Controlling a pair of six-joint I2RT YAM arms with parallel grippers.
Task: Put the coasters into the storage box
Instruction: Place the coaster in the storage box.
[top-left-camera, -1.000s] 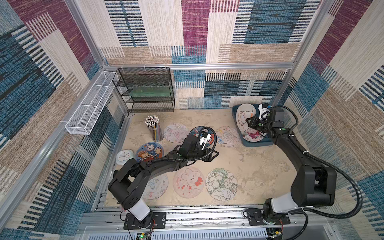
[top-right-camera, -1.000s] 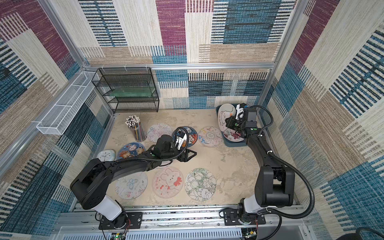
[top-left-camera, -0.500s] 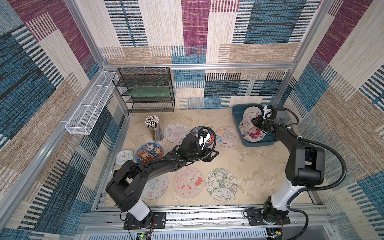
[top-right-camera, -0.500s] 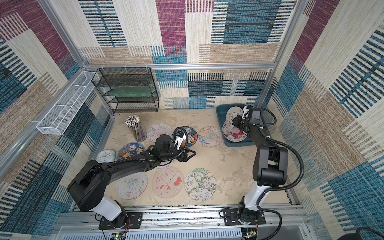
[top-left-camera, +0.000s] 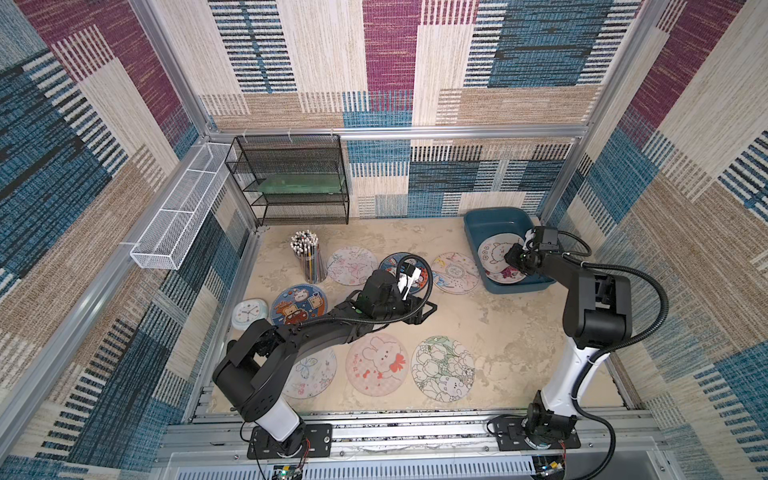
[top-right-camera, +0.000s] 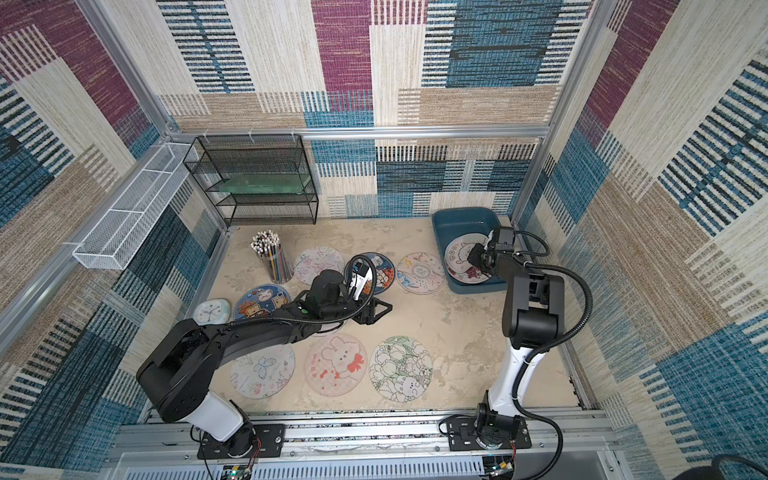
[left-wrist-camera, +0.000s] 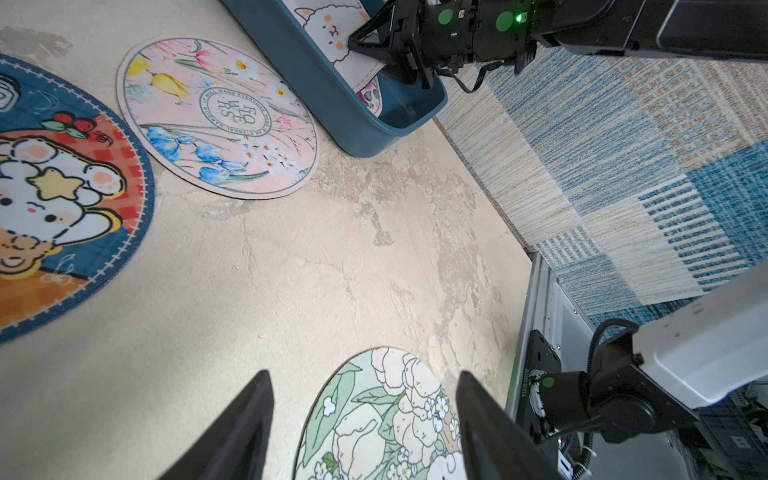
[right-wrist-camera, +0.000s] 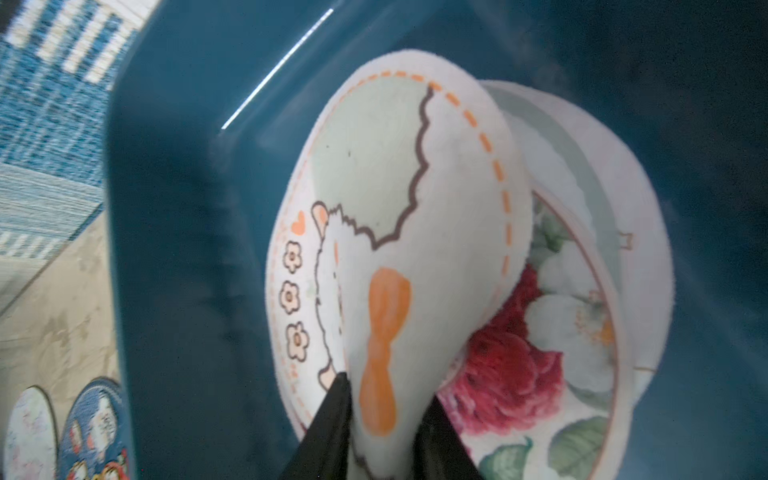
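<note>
The dark teal storage box (top-left-camera: 494, 214) stands at the back right, and its wall shows in the left wrist view (left-wrist-camera: 316, 79). My right gripper (top-left-camera: 513, 257) reaches into it, shut on a bent pale sheep coaster (right-wrist-camera: 415, 249) that bulges between the jaws (right-wrist-camera: 386, 390). Under it lies a rose coaster (right-wrist-camera: 519, 353). Several coasters lie flat on the table, among them a pink flower one (top-left-camera: 455, 272), a pink bunny one (top-left-camera: 376, 363) and a green floral one (top-left-camera: 442, 368). My left gripper (top-left-camera: 428, 309) hovers open and empty mid-table (left-wrist-camera: 363, 374), above the floral coaster's edge (left-wrist-camera: 386, 415).
A white clock (top-left-camera: 249, 313) lies at the left edge beside a dark blue coaster (top-left-camera: 298, 303). A cup of pencils (top-left-camera: 309, 257) stands at the back left. A black wire rack (top-left-camera: 291, 178) and a white wire basket (top-left-camera: 178, 208) line the back and left walls.
My right gripper has carried the sheep coaster down into the storage box onto the coasters there, and its jaws have eased apart a little. The left arm has stayed still.
</note>
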